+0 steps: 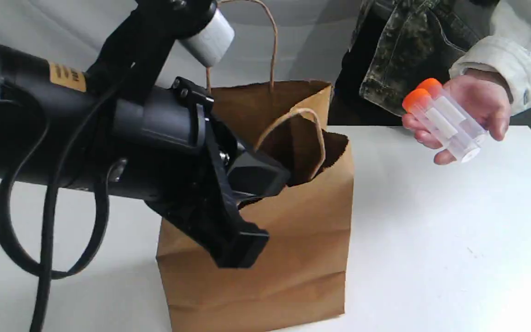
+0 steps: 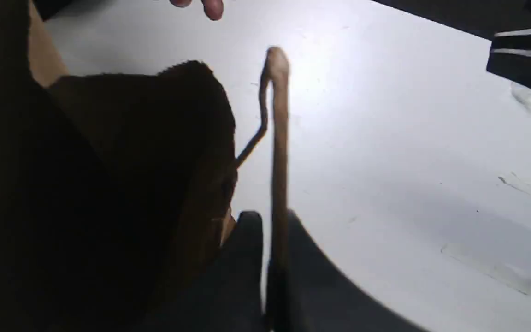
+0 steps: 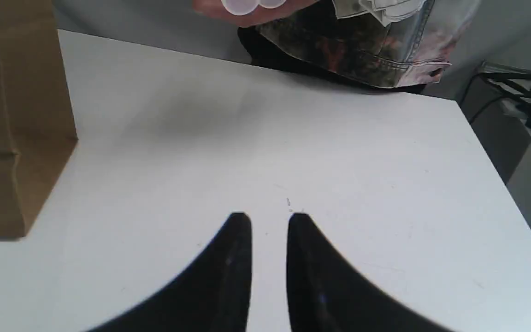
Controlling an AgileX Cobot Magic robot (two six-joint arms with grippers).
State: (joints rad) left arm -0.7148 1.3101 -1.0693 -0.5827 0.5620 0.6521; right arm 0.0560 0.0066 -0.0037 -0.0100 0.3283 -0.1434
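A brown paper bag (image 1: 293, 240) stands upright and open on the white table (image 1: 431, 230). My left gripper (image 1: 258, 177) is at the bag's mouth, shut on the nearer twisted paper handle (image 2: 278, 138), which runs up between its fingers (image 2: 247, 249) in the left wrist view. The other handle (image 1: 272, 41) stands up at the back. A person's hand (image 1: 477, 106) holds clear tubes with orange caps (image 1: 445, 122) in the air to the right of the bag. My right gripper (image 3: 269, 216) hovers over bare table, its fingers a narrow gap apart with nothing between them.
The person in a camouflage jacket (image 1: 399, 50) stands behind the table's far edge. The bag's side (image 3: 12, 120) is to one side of my right gripper. Cables and a box (image 3: 523, 101) lie past the table's edge.
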